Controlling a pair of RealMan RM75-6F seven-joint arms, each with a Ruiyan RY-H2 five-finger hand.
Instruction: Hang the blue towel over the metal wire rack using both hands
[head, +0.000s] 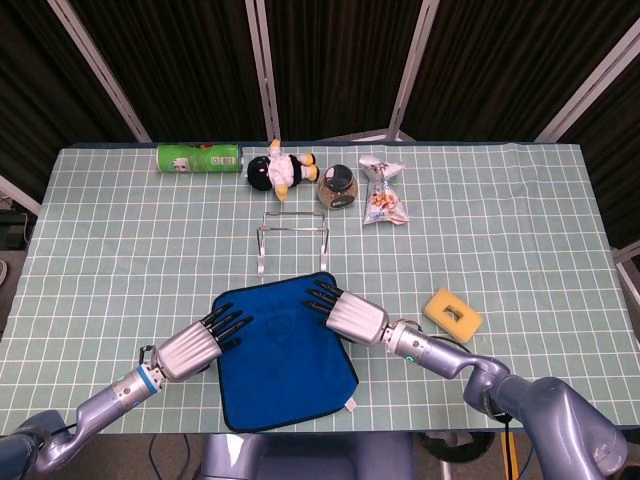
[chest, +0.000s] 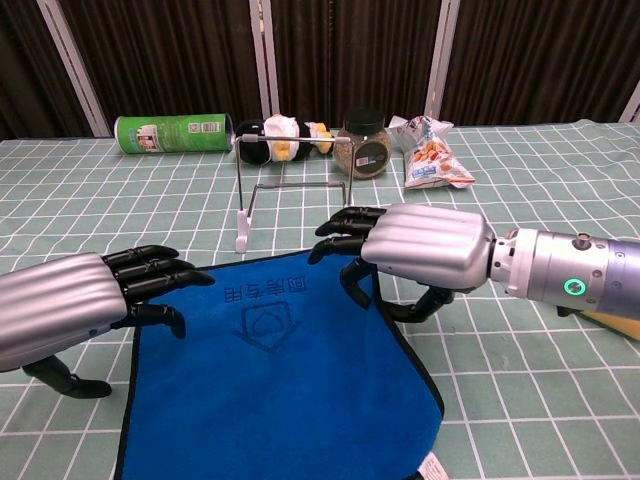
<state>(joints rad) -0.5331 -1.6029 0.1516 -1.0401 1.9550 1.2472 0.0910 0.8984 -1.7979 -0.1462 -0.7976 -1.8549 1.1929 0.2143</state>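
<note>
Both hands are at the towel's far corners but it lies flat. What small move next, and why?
Probably close the fingers on both far corners. The towel lies flat in front of the rack, the left hand and right hand sit over its far corners, and neither visibly grips it yet.

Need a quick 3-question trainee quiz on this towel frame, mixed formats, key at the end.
1. True or false: the blue towel already hangs over the wire rack.
2. Which hand is at the towel's far right corner: A left hand, B right hand?
3. Fill in: right of the towel lies a yellow ____.

Key:
1. False, it lies flat on the table.
2. B.
3. Sponge.
</note>
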